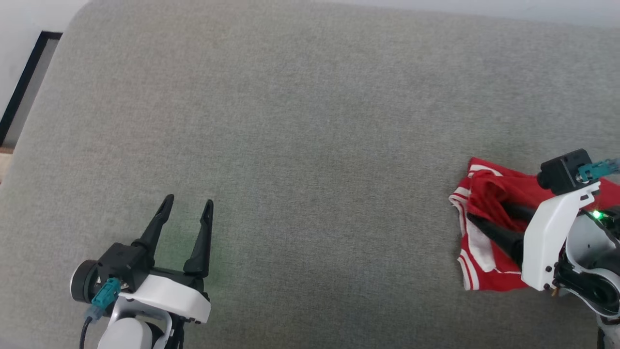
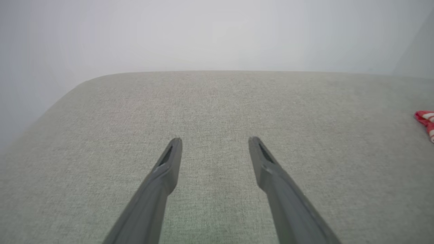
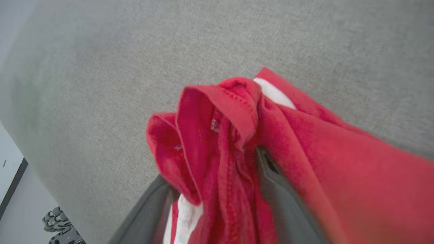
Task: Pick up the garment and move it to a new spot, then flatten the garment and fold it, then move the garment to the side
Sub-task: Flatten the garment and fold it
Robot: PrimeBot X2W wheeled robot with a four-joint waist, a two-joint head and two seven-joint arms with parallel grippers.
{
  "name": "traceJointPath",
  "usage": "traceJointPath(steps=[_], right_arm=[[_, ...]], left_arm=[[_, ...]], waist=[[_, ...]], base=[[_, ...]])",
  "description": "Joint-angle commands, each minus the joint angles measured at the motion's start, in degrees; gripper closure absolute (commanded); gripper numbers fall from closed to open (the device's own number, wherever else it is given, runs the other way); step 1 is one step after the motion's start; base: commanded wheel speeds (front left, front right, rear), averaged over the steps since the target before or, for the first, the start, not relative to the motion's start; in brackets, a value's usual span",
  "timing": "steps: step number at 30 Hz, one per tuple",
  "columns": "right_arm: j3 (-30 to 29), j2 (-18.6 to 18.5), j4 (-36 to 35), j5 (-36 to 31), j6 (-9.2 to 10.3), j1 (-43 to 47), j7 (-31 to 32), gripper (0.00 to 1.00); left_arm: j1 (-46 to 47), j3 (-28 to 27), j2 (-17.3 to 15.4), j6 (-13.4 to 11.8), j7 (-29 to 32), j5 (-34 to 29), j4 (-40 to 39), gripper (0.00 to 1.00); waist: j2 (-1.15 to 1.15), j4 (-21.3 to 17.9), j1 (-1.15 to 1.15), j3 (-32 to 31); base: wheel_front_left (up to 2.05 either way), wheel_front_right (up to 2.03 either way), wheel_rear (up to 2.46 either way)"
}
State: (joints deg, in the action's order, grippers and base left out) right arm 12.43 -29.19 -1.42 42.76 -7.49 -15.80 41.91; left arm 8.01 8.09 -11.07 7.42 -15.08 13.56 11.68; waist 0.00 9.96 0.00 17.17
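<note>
The garment point(image 1: 491, 191), bright red with white and striped trim, lies bunched at the right edge of the grey cushion point(image 1: 310, 145). My right gripper point(image 1: 487, 212) is low over it. In the right wrist view its dark fingers point(image 3: 276, 189) stand apart, and a raised fold of the garment point(image 3: 217, 135) sits between them and hides their tips. My left gripper point(image 1: 189, 200) hovers open and empty over bare cushion at the lower left, far from the cloth. In the left wrist view my left gripper point(image 2: 215, 140) has nothing between its fingers, and a corner of the garment point(image 2: 425, 118) shows at the far right.
The grey fabric cushion point(image 2: 217, 101) has rounded far corners, with a pale wall behind it. A black-framed panel point(image 1: 26, 87) stands on the floor past the left edge. A dark ridged object point(image 3: 61, 225) sits below the cushion's edge.
</note>
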Motion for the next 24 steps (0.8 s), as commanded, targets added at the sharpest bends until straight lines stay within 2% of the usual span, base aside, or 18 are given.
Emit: traceJointPath(steps=[1,9,15,19,24], right_arm=[[-0.2,-0.1,0.0,0.2,0.00,-0.4,-0.6,0.00],[-3.5,-1.0,-2.9,2.0,0.00,0.8,-2.3,0.00],[-7.4,-0.4,-1.1,3.2,0.00,2.0,-6.8,0.00],[-8.3,-0.2,2.8,3.3,0.00,2.1,-14.3,0.00],[-9.5,0.2,10.6,-2.2,0.00,1.7,-29.5,0.00]], left_arm=[[0.0,0.1,-0.1,0.1,-0.1,0.4,-0.2,0.00],[-1.6,0.1,-1.1,0.1,-0.1,1.2,-0.7,0.00],[-2.6,0.9,-1.0,0.1,-0.1,2.1,0.1,0.00],[-2.3,1.0,-0.3,0.1,-0.1,3.0,0.7,0.00],[-2.7,-0.2,1.1,0.1,-0.1,5.3,2.0,0.00]], waist=[[0.00,-0.7,0.00,-0.7],[0.00,-3.7,0.00,-3.7],[0.00,-5.9,0.00,-5.4],[0.00,-7.2,0.00,-6.4],[0.00,-8.6,0.00,-8.0]], base=[[0.00,0.00,0.00],[0.00,0.00,0.00],[0.00,0.00,0.00],[0.00,0.00,0.00],[0.00,0.00,0.00]])
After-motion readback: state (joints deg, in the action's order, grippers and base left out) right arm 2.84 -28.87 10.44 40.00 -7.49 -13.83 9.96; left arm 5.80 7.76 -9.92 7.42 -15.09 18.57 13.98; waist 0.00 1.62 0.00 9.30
